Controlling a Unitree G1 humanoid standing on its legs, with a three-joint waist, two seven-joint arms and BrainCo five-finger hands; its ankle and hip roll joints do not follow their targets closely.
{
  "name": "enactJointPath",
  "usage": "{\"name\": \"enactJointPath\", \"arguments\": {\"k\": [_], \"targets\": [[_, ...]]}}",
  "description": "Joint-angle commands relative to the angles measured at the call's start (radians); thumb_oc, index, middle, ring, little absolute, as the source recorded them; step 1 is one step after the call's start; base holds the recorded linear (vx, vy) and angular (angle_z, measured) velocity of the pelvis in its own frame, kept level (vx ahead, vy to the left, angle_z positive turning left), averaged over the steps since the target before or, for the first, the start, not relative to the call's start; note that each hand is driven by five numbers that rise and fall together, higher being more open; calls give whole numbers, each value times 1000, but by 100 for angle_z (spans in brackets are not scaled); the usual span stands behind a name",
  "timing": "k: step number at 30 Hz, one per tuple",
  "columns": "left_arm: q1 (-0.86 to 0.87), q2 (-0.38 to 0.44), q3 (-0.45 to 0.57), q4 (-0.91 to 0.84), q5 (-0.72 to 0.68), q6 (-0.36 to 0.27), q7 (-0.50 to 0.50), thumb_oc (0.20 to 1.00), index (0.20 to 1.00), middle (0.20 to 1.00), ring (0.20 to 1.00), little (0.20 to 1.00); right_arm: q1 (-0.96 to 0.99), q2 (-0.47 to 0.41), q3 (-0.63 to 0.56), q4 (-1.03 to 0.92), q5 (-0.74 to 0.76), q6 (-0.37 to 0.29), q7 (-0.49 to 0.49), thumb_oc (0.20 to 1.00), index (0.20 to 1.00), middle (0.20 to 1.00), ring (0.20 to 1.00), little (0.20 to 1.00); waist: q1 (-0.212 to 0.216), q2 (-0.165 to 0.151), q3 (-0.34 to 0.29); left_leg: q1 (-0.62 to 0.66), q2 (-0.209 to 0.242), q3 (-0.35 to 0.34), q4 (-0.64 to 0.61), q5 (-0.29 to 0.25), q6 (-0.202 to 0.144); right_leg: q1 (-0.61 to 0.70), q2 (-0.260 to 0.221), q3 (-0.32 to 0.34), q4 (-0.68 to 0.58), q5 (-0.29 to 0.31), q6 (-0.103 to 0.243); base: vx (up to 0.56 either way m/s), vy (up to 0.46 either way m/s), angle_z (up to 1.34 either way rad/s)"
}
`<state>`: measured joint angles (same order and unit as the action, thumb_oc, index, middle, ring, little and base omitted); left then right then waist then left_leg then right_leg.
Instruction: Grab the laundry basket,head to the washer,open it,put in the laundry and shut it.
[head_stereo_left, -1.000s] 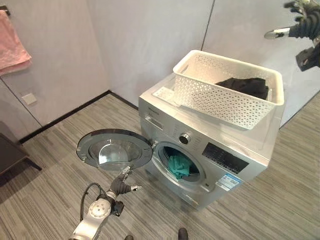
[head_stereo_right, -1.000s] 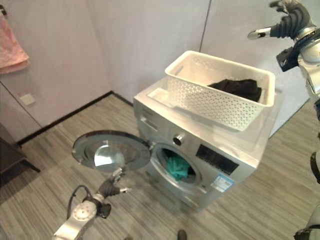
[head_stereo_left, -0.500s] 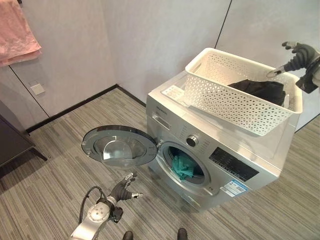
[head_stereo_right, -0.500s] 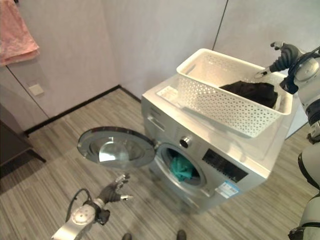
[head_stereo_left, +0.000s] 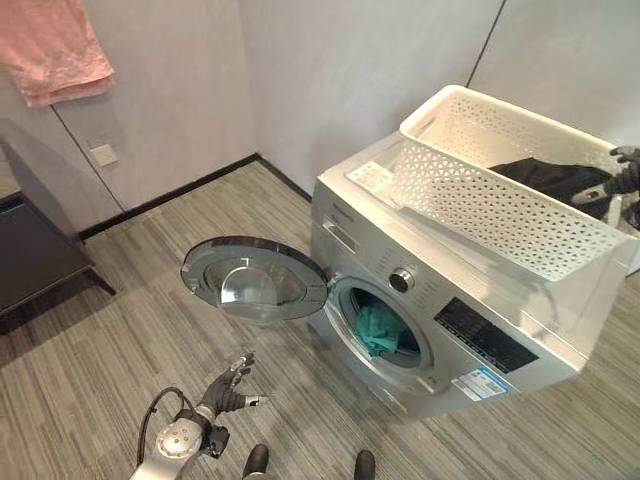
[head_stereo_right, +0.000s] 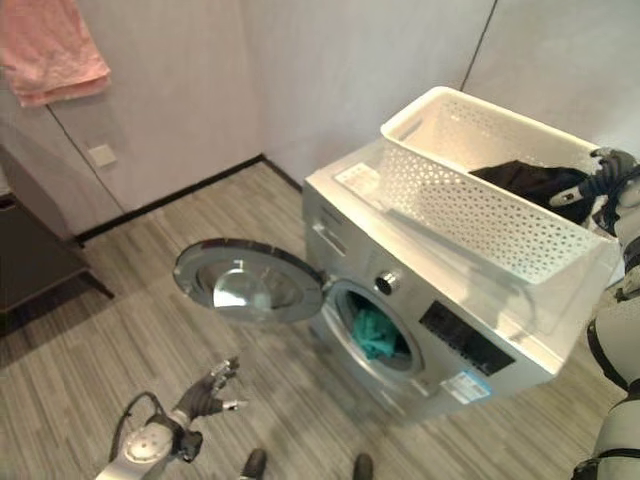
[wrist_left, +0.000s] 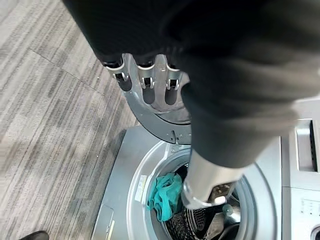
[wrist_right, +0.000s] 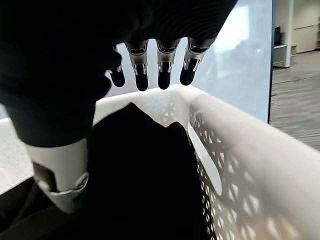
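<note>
Lying diagonally on washer (head_stereo_left: 450, 300), laundry basket (head_stereo_left: 500, 200), right hand (head_stereo_right: 600, 180) spread above black garment (head_stereo_left: 550, 180), holding nothing

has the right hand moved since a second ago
Yes. The right hand has come down from above and beyond the laundry basket to its far end, over the black laundry.

no text readable anywhere. washer (head_stereo_left: 440, 300) carries blue-and-white sticker (head_stereo_left: 475, 383) on lower front corner, print too small to make out. dark control panel (head_stereo_left: 487, 336) beside round knob (head_stereo_left: 402, 279) shows faint marks, illegible. white printed patch (head_stereo_left: 371, 177) on washer top near basket (head_stereo_left: 510, 190), lettering unreadable. small brand strip (head_stereo_left: 345, 211) on drawer front, too blurred to read.
</note>
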<state>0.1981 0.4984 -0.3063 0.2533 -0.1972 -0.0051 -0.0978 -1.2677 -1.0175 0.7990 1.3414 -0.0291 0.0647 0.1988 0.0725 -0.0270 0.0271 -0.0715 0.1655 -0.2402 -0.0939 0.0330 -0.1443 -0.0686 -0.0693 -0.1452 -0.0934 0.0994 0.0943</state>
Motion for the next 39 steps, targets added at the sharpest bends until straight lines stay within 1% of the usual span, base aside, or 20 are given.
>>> {"name": "enactJointPath", "arguments": {"k": [1, 7, 11, 15, 23, 27, 30, 33, 36, 37, 38, 39], "targets": [[-48, 26, -39, -69, -18, -17, -14, 1000, 1000, 1000, 1000, 1000, -107, -38, 27, 50, -29, -1, -39, 1000, 1000, 1000, 1000, 1000, 43, -51, 30, 44, 35, -21, 7, -48, 23, -13, -89, 14, 121, -141, 54, 44, -21, 2], [-43, 31, -45, -82, -20, -13, -16, 1000, 1000, 1000, 1000, 1000, -137, -37, 42, 64, -28, 5, -36, 1000, 1000, 1000, 1000, 1000, 64, -59, 35, 32, 31, -29, 7, -46, 23, -3, -88, 5, 99, -141, 52, 24, -7, 7], [-39, 28, -38, -85, -21, -11, -13, 1000, 1000, 1000, 1000, 1000, -127, -45, 45, 65, -35, 4, -31, 1000, 1000, 1000, 1000, 1000, 80, -62, 43, 22, 33, -36, 7, -41, 20, 1, -84, -5, 92, -145, 50, 23, -17, 11], [-35, 29, -32, -84, -22, -10, -13, 1000, 1000, 1000, 1000, 1000, -116, -59, 40, 63, -21, 11, -21, 1000, 1000, 1000, 1000, 1000, 88, -61, 51, 9, 33, -43, 7, -36, 17, -5, -82, -10, 89, -145, 49, 14, -31, 4], [-2, 55, 19, -138, -82, -2, -15, 1000, 1000, 1000, 1000, 1000, -162, -136, 119, 93, -76, 21, 19, 1000, 1000, 1000, 1000, 1000, 100, -30, 95, -50, 30, -58, 7, 9, 6, -74, -78, -16, 113, -155, 41, -20, -31, 6], [-17, 60, 16, -163, -89, -2, -18, 1000, 1000, 1000, 1000, 1000, -149, -180, 136, 112, -101, 27, 49, 1000, 1000, 1000, 1000, 1000, 101, -14, 112, -84, 28, -63, 7, 33, 1, -104, -74, -17, 129, -161, 38, -8, -15, 1], [-16, 62, 17, -176, -95, -6, -21, 1000, 1000, 1000, 1000, 1000, -146, -202, 151, 109, -111, 24, 65, 1000, 1000, 1000, 1000, 1000, 100, -8, 120, -99, 24, -71, 7, 45, -5, -118, -72, -21, 133, -162, 37, -16, -46, 6], [-16, 59, 20, -184, -103, -9, -19, 1000, 1000, 1000, 1000, 1000, -124, -216, 154, 99, -107, 20, 77, 1000, 1000, 1000, 1000, 1000, 100, 1, 131, -115, 21, -74, 7, 60, -10, -137, -68, -22, 140, -164, 34, -21, -40, 3], [-25, 53, 15, -179, -108, -12, -13, 1000, 1000, 1000, 1000, 1000, -92, -202, 129, 85, -80, 24, 88, 1000, 1000, 1000, 1000, 1000, 100, 7, 143, -124, 22, -71, 7, 69, -11, -159, -61, -15, 155, -168, 30, -27, -27, 9], [-30, 50, 11, -176, -106, -12, -12, 1000, 1000, 1000, 1000, 1000, -83, -192, 124, 81, -72, 26, 90, 953, 953, 953, 953, 953, 100, 8, 145, -125, 24, -70, 7, 73, -12, -166, -58, -13, 159, -169, 29, -31, -35, 0], [-33, 47, 6, -173, -106, -12, -10, 1000, 1000, 1000, 1000, 1000, -75, -184, 120, 80, -67, 29, 93, 470, 470, 470, 470, 470, 98, 7, 145, -125, 25, -69, 7, 73, -12, -169, -55, -9, 162, -170, 28, 0, 0, 0], [-36, 46, 1, -171, -105, -11, -11, 1000, 1000, 1000, 1000, 1000, -72, -175, 117, 80, -61, 31, 96, 263, 263, 263, 263, 263, 96, 8, 146, -125, 26, -68, 7, 73, -11, -170, -52, -7, 163, -171, 27, -1, -20, -6]]}}
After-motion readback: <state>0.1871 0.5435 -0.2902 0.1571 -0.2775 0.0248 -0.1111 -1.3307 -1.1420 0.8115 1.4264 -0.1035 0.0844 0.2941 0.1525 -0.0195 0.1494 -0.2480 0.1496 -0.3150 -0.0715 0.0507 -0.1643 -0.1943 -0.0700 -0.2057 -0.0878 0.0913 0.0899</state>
